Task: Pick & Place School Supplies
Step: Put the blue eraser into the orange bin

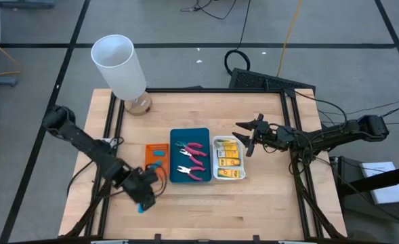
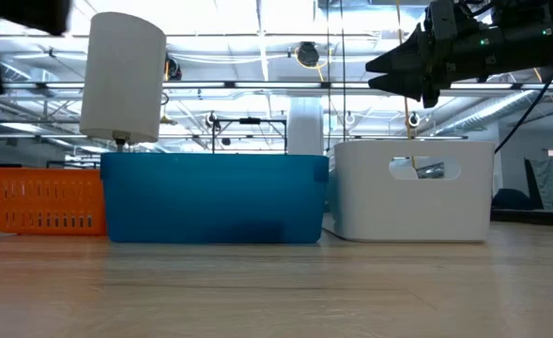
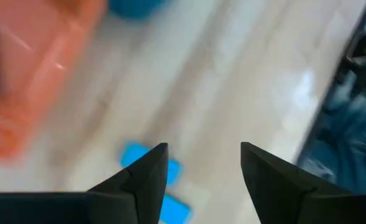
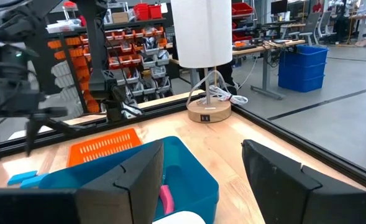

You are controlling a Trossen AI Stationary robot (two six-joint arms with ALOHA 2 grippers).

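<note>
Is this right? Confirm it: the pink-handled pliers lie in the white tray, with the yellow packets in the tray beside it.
Not quite. In the high view the pink-handled pliers lie in the blue tray, not the white one. The rest holds: the yellow packets sit in the white tray right beside it.

Workshop, parts-bin shelves, workbenches

Three trays sit side by side mid-desk: pliers in the middle tray, packets in the right tray, lamp behind.
</note>
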